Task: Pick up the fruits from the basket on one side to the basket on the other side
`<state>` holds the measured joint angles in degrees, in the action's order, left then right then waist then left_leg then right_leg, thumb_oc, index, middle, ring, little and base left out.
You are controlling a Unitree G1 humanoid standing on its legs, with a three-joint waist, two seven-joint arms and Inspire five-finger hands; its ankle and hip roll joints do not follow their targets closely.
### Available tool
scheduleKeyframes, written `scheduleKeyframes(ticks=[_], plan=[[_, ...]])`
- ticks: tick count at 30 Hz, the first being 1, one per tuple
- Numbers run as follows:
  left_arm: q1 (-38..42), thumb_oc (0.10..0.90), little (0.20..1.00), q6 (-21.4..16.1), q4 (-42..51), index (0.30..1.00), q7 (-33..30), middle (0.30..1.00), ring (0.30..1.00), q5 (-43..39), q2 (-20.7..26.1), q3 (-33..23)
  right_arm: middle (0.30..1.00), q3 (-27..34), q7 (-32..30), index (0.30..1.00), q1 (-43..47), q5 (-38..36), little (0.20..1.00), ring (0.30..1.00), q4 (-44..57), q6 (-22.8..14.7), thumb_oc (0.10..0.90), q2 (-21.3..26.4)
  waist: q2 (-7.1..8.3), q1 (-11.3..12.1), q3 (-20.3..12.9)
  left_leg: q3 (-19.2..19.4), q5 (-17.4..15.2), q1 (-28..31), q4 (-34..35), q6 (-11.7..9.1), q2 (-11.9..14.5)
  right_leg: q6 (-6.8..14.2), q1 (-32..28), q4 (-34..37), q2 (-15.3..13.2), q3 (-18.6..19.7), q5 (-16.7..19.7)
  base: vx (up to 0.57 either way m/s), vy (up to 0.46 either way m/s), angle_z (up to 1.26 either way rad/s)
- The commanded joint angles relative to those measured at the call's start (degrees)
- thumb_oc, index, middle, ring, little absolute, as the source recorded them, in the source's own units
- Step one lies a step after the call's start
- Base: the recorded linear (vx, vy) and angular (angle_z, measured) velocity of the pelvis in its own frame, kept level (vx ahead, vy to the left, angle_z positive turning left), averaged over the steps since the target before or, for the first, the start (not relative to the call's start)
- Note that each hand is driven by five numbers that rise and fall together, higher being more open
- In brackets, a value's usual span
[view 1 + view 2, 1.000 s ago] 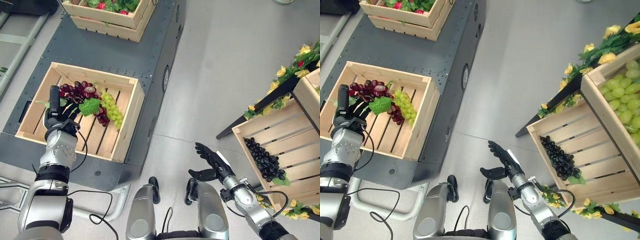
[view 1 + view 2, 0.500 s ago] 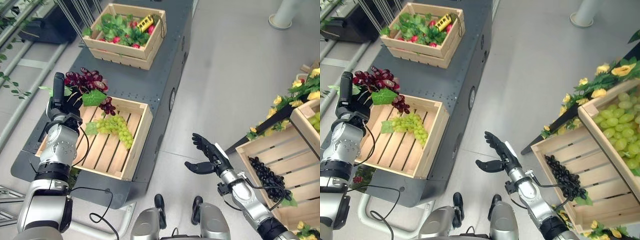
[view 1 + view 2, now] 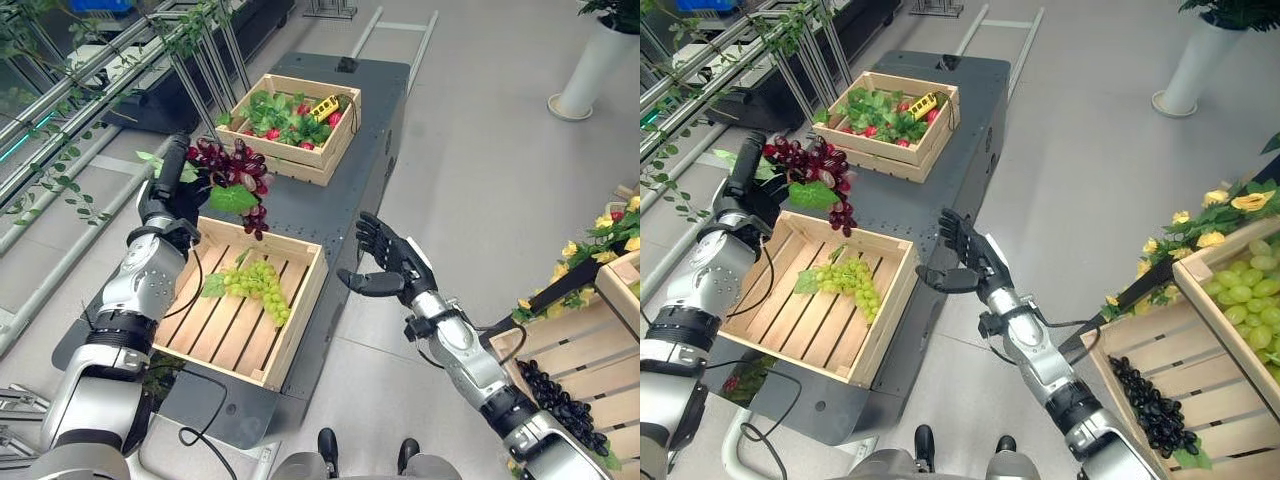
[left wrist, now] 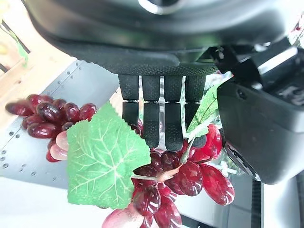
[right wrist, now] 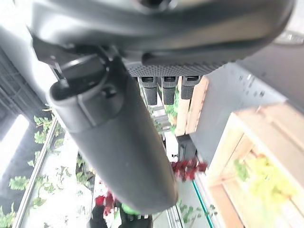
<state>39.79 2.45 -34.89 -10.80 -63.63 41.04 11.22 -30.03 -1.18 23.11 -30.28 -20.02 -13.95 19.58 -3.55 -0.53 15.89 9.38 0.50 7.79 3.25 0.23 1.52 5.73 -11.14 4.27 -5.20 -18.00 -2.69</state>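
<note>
A: Nearest on the right, what's in the slatted crate (image 3: 1110,375)?

B: Black grapes (image 3: 1147,405), and the crate above it holds green grapes (image 3: 1248,285). Whether that is where the fruit goes, I can only guess.

A: And the right hand (image 3: 388,268)?

B: Released, fingers spread and relaxed, nothing in it. It hovers over the floor just off the right edge of the grey bench (image 3: 300,205), palm turned left toward the other hand.

A: The near crate on the bench?

B: The wooden basket (image 3: 292,325) holds one green grape bunch (image 3: 257,285) lying on its slats, so that one is left to move.

A: Where's the red bunch?

B: The left hand (image 3: 170,190) is clenched round the stem of the red grape bunch (image 4: 173,173), holding it in the air above the basket's far left corner, leaf (image 4: 104,156) and berries dangling clear of the wood.

A: So progress?

B: I'd judge it early: one bunch lifted but not delivered. Farther back, a second crate (image 3: 262,150) of leaves and red fruit sits untouched.
</note>
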Motion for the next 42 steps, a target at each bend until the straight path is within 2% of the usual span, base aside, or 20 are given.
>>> scheduleKeyframes(ticks=[1,6,11,20,26,42], plan=[[12.5,0.4,0.3,-4.4,-2.5,0.3,3.0,0.3,0.3,0.3,0.2,1.1,0.9,-2.0,-2.3,0.9,3.8,-2.8,0.9,0.9,0.8,-1.8,0.8,-3.6,-0.87,1.3,-10.1,-1.8,-3.7,-1.3,-0.3,-2.4,-1.8,-2.0,2.5,-3.1,-0.9,-0.8,-2.1,-0.02,-0.073,0.08],[14.9,0.4,0.3,-2.9,-2.9,0.3,4.2,0.3,0.3,0.6,-2.9,4.0,0.9,-2.7,-3.8,0.9,8.9,-7.8,0.9,0.9,-3.0,0.9,0.8,-6.6,-0.5,2.2,-10.8,-2.5,-3.2,-1.1,0.4,-2.6,-1.6,-2.4,1.8,-2.7,-0.6,-1.6,-2.3,-0.01,-0.07,0.1],[15.9,0.4,0.3,-1.6,-1.9,0.3,4.5,0.3,0.3,0.8,-5.9,6.0,0.9,-3.2,-5.3,0.9,12.2,-12.2,0.9,0.9,-6.5,1.3,0.8,-9.5,-0.25,3.2,-11.3,-3.0,-3.0,-0.9,0.6,-2.6,-1.4,-2.7,1.2,-2.2,-0.5,-2.2,-2.1,0.01,-0.044,0.09],[15.5,0.4,0.3,0.9,-0.9,0.3,6.4,0.3,0.3,2.2,-9.5,7.8,0.9,-3.0,-9.1,0.9,17.8,-14.3,0.9,0.9,-9.3,1.1,0.8,-12.4,0.04,4.6,-11.8,-3.7,-2.8,-0.6,0.9,-2.7,-1.4,-2.7,0.4,-1.3,-0.4,-2.7,-1.6,0.0,-0.012,0.04],[14.9,0.4,0.3,1.9,-0.7,0.3,8.2,0.3,0.3,3.2,-11.0,8.5,0.9,-2.7,-9.5,0.9,20.3,-16.1,0.9,0.9,-11.2,1.3,0.8,-13.4,0.22,5.2,-12.1,-4.1,-2.6,-0.4,1.3,-2.7,-1.4,-2.7,0.2,-0.9,-0.4,-2.9,-1.3,0.0,0.0,0.0],[13.5,0.4,0.3,5.3,4.2,0.3,13.7,0.3,0.3,3.5,-13.1,10.9,0.9,-3.1,-12.3,0.9,24.6,-14.1,0.9,0.9,-16.0,3.7,0.8,-14.1,0.59,6.5,-12.9,-4.9,-2.3,-0.3,1.7,-2.5,-1.5,-2.7,-0.1,-0.3,-0.4,-3.4,-0.8,0.0,-0.001,0.01]])
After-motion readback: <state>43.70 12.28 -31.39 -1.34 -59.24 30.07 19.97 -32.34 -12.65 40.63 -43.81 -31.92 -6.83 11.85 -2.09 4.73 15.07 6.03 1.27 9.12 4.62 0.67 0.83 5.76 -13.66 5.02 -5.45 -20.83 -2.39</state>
